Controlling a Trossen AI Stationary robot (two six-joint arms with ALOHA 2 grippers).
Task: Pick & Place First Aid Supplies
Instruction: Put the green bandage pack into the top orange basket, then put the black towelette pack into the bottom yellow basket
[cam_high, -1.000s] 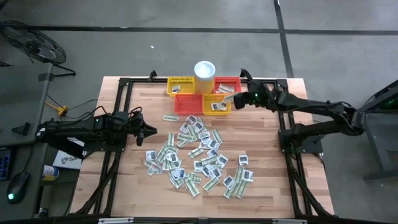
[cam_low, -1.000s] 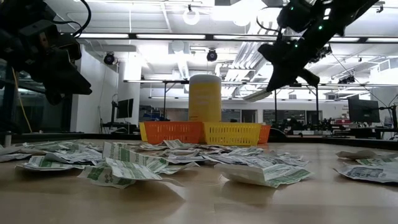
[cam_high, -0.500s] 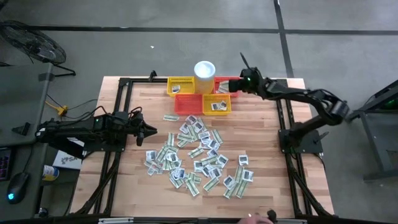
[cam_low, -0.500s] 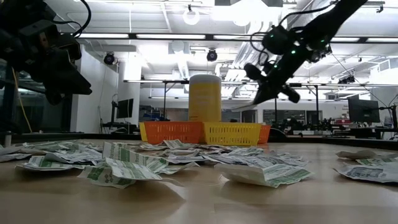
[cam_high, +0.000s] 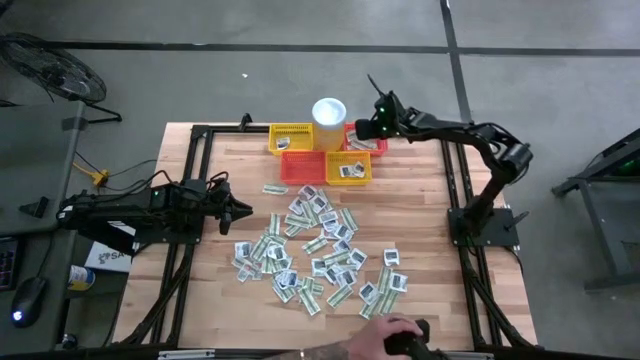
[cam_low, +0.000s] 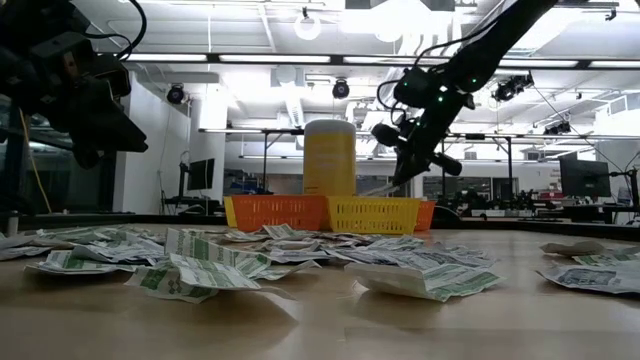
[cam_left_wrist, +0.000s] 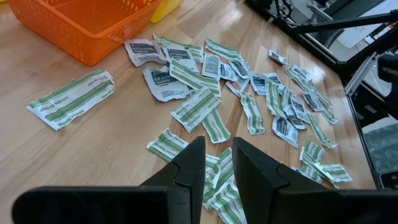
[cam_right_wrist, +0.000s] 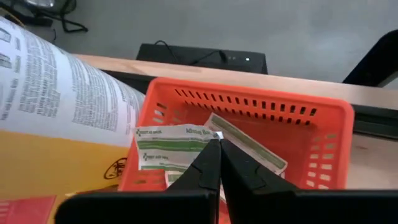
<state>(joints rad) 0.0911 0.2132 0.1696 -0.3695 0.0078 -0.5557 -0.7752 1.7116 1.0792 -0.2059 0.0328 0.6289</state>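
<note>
person: hand (cam_high: 385, 335) at the near table edge, high view, on a dark object I cannot identify
table (cam_high: 430, 200): wooden top, black frame rails along both sides
packets (cam_high: 318, 250): loose heap of small flat white and green-striped sachets across the middle of the table, many overlapping; same heap in the left wrist view (cam_left_wrist: 249, 99)
stray packet (cam_high: 275, 189): lies alone on the wood, between the heap and the baskets
left gripper (cam_high: 243, 211): waits above the table at the left side of the heap, pointing at it; fingers a narrow gap apart, nothing between them (cam_left_wrist: 216, 163)
baskets: front row orange-red basket (cam_high: 303, 167) and yellow basket (cam_high: 349, 170) with a packet inside; back row yellow basket (cam_high: 291, 138) with a packet, and red basket (cam_high: 366, 131) behind on the right
cup (cam_high: 329, 111): white cylinder, upright, between the two back baskets
right gripper (cam_high: 364, 128): over the red back basket, arm stretched in from the right; fingers pressed together (cam_right_wrist: 219, 163) on a green-striped packet, held over the basket
packets in red basket (cam_right_wrist: 177, 152): others lying in it, below the held sachet
</note>
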